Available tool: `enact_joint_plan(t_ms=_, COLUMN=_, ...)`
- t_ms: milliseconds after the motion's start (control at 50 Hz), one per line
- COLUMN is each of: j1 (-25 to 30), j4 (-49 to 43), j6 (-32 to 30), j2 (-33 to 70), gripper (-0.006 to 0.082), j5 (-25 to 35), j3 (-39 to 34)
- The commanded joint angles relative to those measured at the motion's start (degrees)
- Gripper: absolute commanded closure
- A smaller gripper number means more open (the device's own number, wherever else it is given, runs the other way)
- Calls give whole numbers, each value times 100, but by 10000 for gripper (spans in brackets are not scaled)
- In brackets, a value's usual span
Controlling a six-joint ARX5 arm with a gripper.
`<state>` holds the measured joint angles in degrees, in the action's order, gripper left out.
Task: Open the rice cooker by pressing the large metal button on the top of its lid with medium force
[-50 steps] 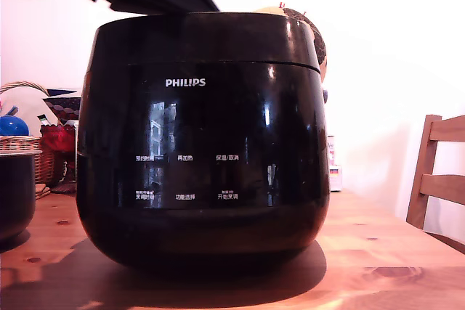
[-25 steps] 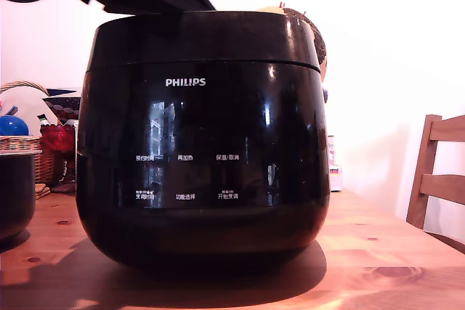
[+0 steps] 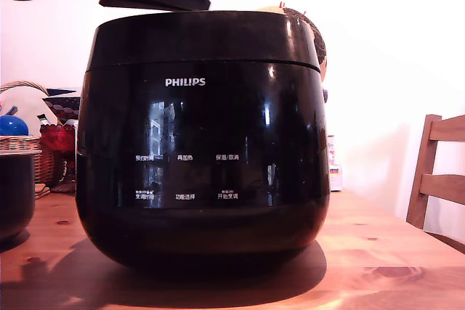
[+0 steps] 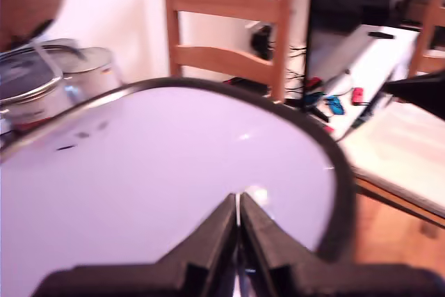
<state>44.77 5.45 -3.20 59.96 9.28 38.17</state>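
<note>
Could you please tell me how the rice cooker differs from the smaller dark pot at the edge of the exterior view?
The rice cooker is much larger and sits fully in view; the dark pot is cut off at the exterior view's left edge. The rice cooker carries a white PHILIPS logo and small white labels; the dark pot shows no markings. The cooker's lid is shut; the pot shows none. Both are dark and stand on the wooden table.

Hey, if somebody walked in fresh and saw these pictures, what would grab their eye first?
The big glossy black rice cooker fills the middle of the exterior view, standing on a wooden table with its lid down. In the wrist view, the gripper has its dark fingers pressed together above the lid's bright reflective top. A wooden chair stands at the exterior view's right.
</note>
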Motion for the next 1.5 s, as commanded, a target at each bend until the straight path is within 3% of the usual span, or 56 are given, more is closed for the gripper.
enact_joint_plan(t_ms=0, j1=-4, j4=52, j6=17, j2=-39, gripper=788, j5=7, j3=-149)
enact_joint_plan(t_ms=1480, j1=-42, j4=-1209, j6=-181, j2=420, gripper=789, j5=-293, j3=-149)
